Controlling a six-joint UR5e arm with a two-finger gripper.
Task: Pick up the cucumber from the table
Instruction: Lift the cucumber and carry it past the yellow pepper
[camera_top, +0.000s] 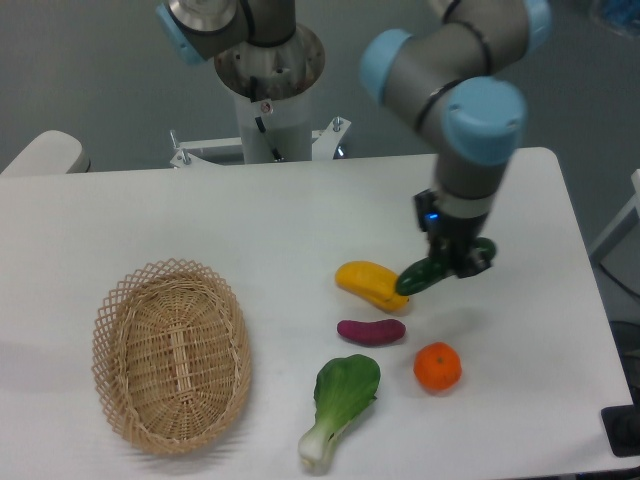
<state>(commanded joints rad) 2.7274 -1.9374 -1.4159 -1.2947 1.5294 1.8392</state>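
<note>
My fingers (452, 268) pinch the slim, dark green, glossy cucumber (424, 275) near its middle, and it hangs tilted, its lower tip pointing toward eight o'clock and showing in front of the yellow, oblong vegetable's (368, 284) right end. Its shadow lies apart from it on the flat white tabletop (150, 215), so I judge it lifted clear of that surface.

To carry this step well, I judge that I should keep the pinch firm, because the skin looks slick, though the grip sits near the middle; a slow, steady rise should stop the low end from swinging or twisting out. I cannot tell whether the low tip touches the yellow vegetable, so I would move straight up and not sideways. The small purple sweet potato (371, 331) lies at six o'clock from the yellow vegetable, the round orange fruit (437, 366) at six o'clock from my fingers, and the light-green leafy bok choy (339, 404) toward seven o'clock; I would stay above all three.

The oval woven wicker basket (118, 305) sits well apart at eight o'clock, and I see nothing inside it but its own weave.
</note>
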